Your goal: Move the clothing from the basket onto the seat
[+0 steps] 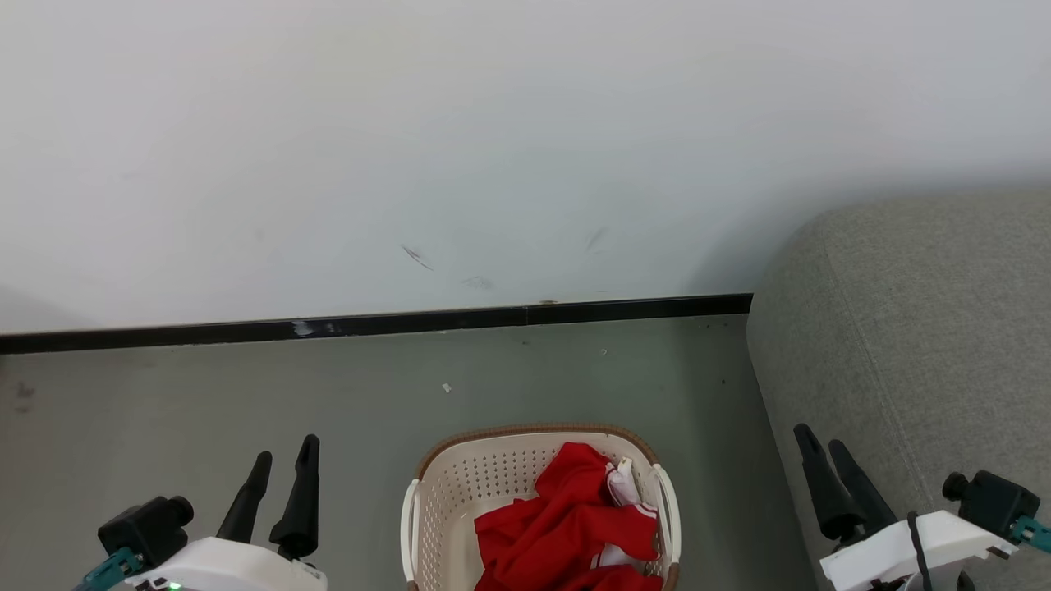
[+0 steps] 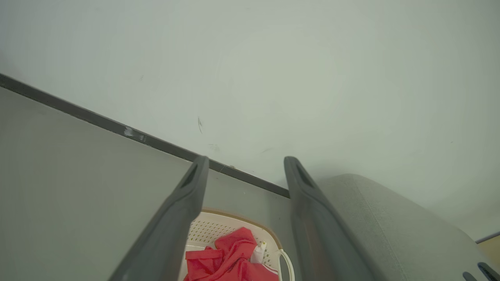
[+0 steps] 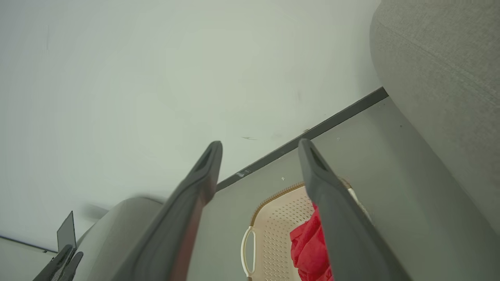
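Observation:
The cream basket point(image 1: 460, 492) with a brown rim stands on the floor at the bottom centre of the head view. Red clothing point(image 1: 566, 525) with white trim lies crumpled in its right half. My left gripper point(image 1: 286, 451) hangs open to the left of the basket, holding nothing. Just as open and bare, my right gripper point(image 1: 819, 439) sits to the basket's right, in front of the grey seat point(image 1: 920, 328). The left wrist view looks between the open left gripper point(image 2: 246, 160) down at the basket point(image 2: 218, 228), clothing point(image 2: 230, 257) and seat point(image 2: 383, 218). The right gripper point(image 3: 260, 144) frames the basket point(image 3: 273, 218), clothing point(image 3: 306, 242) and seat point(image 3: 441, 58).
A pale wall point(image 1: 493, 148) with a black skirting board point(image 1: 410, 322) runs behind the basket. Grey floor point(image 1: 205, 394) stretches to the left and behind it. A grey rounded shape point(image 3: 117, 222) sits at the lower left of the right wrist view.

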Available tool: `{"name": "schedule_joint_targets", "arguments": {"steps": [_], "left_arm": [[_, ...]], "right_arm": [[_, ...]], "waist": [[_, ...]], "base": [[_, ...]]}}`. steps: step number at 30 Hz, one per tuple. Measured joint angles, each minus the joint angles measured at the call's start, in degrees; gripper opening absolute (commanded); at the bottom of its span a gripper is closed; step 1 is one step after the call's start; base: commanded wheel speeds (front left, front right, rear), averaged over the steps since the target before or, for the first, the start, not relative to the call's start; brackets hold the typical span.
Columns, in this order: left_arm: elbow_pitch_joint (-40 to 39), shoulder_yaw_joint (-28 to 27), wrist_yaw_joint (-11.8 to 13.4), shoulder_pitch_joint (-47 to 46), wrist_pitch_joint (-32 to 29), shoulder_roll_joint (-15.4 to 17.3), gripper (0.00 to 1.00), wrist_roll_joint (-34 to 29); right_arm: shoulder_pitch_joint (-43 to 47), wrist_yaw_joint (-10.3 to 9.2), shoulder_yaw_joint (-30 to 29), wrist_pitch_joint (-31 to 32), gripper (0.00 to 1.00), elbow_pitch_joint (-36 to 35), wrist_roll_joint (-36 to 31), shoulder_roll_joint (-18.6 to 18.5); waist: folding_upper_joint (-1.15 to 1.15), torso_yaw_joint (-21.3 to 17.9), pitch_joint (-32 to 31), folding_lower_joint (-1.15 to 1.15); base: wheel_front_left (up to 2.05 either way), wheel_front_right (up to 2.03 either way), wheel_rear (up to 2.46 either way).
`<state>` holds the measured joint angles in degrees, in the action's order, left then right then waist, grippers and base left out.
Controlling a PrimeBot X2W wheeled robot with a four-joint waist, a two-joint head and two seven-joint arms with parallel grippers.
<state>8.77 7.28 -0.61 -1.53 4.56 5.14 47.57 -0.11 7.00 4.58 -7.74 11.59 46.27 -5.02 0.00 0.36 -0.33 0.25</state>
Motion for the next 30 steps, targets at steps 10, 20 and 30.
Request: {"name": "schedule_joint_targets", "arguments": {"steps": [10,20,30], "left_arm": [[0.02,3.09,1.8,0.11,2.01,0.14,1.0,-9.38],[-0.01,4.85,3.59,0.11,4.11,0.19,1.0,-17.46],[-0.27,5.34,5.54,0.1,6.2,-0.21,1.0,-23.88]], "right_arm": [[1.18,0.03,0.31,-1.38,1.0,-0.1,-10.8,0.8],[1.15,0.04,0.29,-2.63,1.0,-1.18,-19.59,1.15],[1.13,0.05,0.45,-3.92,1.0,-2.05,-28.6,1.55]], "waist": [[0.0,0.03,0.42,-0.17],[0.0,0.0,0.8,-0.21],[0.0,-0.1,1.06,-0.21]], "base": [[0.0,0.0,0.0],[0.0,0.0,0.0],[0.0,0.0,0.0]]}}
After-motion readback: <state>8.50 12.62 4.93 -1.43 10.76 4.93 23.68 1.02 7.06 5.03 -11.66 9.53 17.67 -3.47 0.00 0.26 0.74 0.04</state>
